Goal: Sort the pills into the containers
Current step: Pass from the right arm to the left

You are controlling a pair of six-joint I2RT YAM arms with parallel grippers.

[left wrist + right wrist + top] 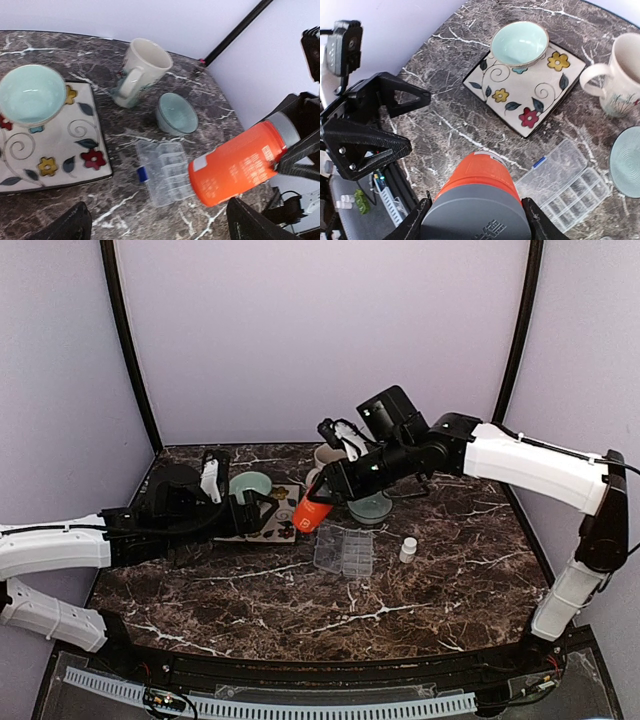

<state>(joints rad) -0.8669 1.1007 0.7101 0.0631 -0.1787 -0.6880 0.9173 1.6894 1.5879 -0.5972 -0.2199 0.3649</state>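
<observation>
Reaching in from the right with the arm bent high, right hand clenched on the grey-capped end of the orange bottle, holding it off the desk, tilted, base down and to the left, just beside the pill box. Stretching in low from the left, left hand released, fingers spread wide with nothing between, over the flowered plate and facing the bottle base. On the plate, a pale green bowl, only glaze showing inside. Behind the pill box, a second bowl and a mug. Just right of the box, a small white bottle. Clear pill box flat on the desk, compartments in view; pills too small to make out.
</observation>
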